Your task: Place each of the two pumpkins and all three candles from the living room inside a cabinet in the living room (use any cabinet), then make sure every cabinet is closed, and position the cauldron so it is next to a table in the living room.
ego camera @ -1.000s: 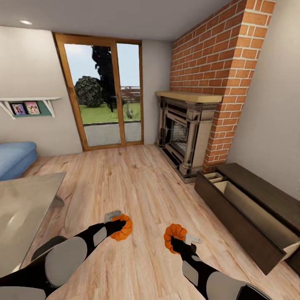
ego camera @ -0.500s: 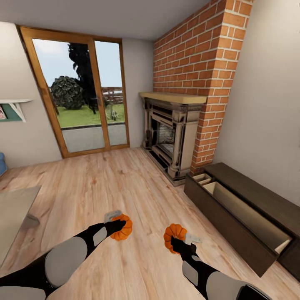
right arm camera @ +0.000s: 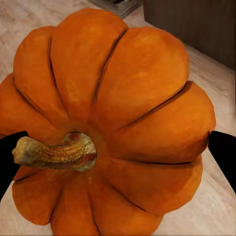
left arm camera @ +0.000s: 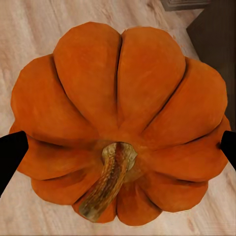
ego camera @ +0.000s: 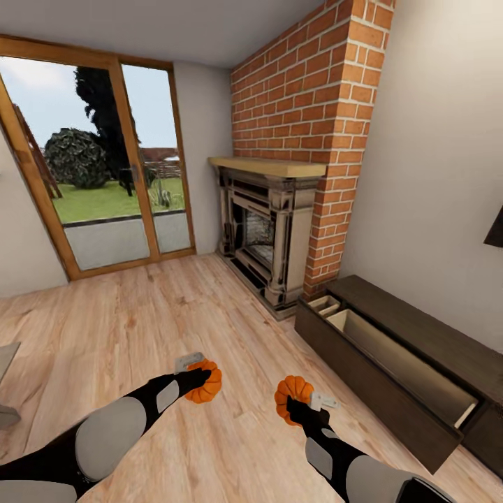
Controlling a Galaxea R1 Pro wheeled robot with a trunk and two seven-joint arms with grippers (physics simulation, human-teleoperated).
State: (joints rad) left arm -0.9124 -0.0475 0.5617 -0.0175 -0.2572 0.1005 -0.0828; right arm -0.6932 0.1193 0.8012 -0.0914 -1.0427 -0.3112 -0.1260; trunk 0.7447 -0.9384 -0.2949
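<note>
I hold two bright-orange pumpkins above the plank floor. My left gripper (ego camera: 198, 378) is shut on one pumpkin (ego camera: 205, 382) (left arm camera: 118, 108), whose curved stem faces the wrist camera, with black fingertips (left arm camera: 10, 155) at its sides. Over on the other arm, my right gripper (ego camera: 297, 405) is shut on the second pumpkin (ego camera: 291, 398) (right arm camera: 110, 123), black fingertips (right arm camera: 223, 153) pressing its flanks. The long dark-brown cabinet (ego camera: 370, 388) stands along the right wall, its wide drawer pulled out to show a pale beige interior (ego camera: 402, 367). Candles and cauldron are out of view.
An ornate stone fireplace (ego camera: 265, 230) sits under the red brick chimney (ego camera: 307, 105), just beyond the cabinet's far end. Wood-framed glass doors (ego camera: 91, 188) are at the left. A black TV corner (ego camera: 495, 230) shows at the right edge, a table corner (ego camera: 5, 356) at the left.
The camera has turned right: doors, fireplace and cabinet slid left in the picture, and the table and shelf mostly left it. Both arms hold their pumpkins in the same pose.
</note>
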